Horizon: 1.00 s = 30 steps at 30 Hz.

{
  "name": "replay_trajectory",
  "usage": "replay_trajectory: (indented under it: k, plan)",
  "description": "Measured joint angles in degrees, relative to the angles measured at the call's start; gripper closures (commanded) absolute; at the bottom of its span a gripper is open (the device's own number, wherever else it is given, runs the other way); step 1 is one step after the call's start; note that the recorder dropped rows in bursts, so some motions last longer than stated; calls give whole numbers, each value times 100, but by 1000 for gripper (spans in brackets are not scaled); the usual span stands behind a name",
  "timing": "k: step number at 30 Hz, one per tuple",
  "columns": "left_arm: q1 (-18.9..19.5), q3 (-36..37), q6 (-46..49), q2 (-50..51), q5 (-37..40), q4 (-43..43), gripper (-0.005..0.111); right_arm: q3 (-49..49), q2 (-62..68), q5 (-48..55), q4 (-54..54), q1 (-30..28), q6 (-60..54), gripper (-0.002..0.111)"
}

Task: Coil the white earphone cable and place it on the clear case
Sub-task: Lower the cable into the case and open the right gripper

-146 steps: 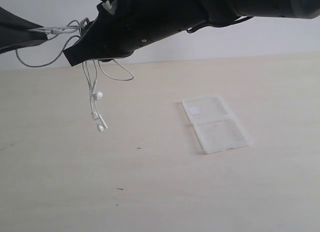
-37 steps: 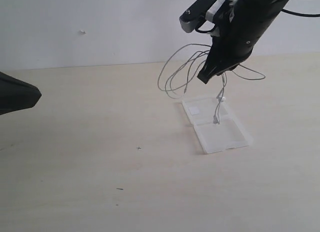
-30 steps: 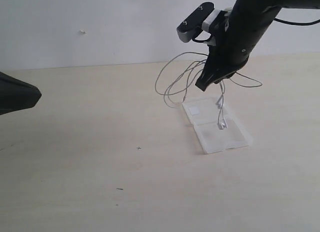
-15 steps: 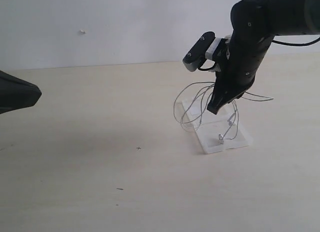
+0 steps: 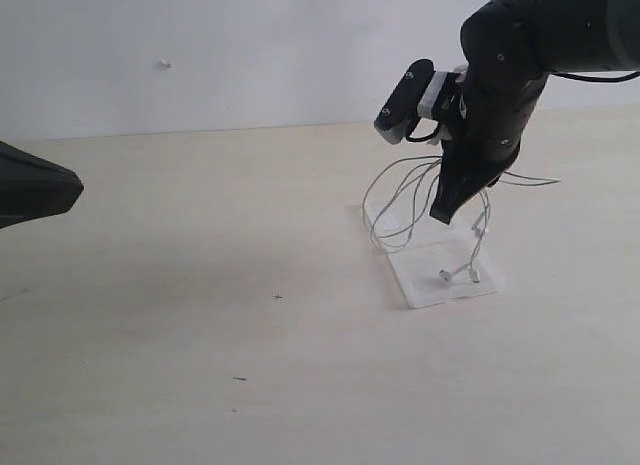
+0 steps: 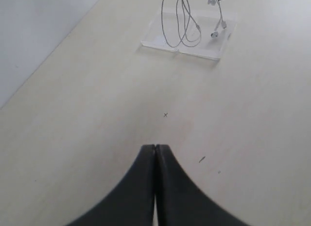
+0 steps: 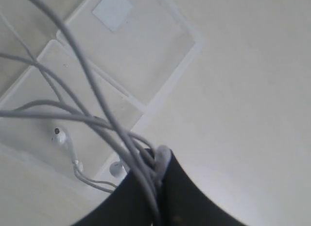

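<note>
The white earphone cable (image 7: 141, 158) is held up in loose loops over the clear case (image 5: 425, 287), which lies open and flat toward 3 o'clock on the table (image 5: 200, 335). Both earbuds (image 5: 446, 275) are rested on its 5 o'clock half; the white label (image 7: 112, 11) is borne by the other.

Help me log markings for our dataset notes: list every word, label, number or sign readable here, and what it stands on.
"x": a tiny dark cross mark on the table.
White square label on the clear case: no lettering shows on it in the right wrist view.
No other words, brands or numbers are readable.
</note>
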Motion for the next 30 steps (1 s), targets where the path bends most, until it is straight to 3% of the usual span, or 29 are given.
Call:
replay_trajectory:
  k: [24,30]
  plan:
    - [0,0,0,314,-429,-151,107,48,337,-28,-196,0,63,108]
    - [0,0,0,684,-1552,-350,107,48,437,72,-246,0,51,108]
